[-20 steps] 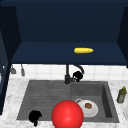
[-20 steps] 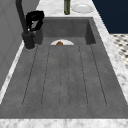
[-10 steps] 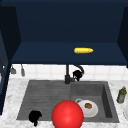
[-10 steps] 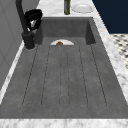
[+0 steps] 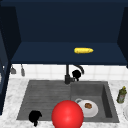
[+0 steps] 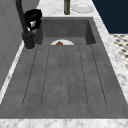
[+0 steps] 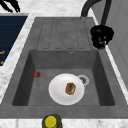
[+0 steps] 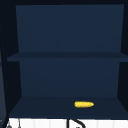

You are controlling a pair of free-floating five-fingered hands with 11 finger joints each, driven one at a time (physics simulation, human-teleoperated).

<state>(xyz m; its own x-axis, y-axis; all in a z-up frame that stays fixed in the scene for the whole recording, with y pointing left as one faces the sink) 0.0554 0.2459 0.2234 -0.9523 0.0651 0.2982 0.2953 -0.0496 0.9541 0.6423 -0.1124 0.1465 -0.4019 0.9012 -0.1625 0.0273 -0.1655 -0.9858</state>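
Nothing but the right hand moved since earlier. Right robot hand [image 5: 76,74] beside the faucet [image 5: 67,75] above the sink; left robot hand [image 5: 35,116] idle, grip unclear. Two plates [image 5: 87,108], one red ball [image 5: 67,114], one corn cob [image 5: 83,50].

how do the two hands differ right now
The right hand sits by the faucet at the back of the sink; the left hand hangs at the sink's front left edge. The right hand is next to the spout; the left hand touches nothing. Both are black.
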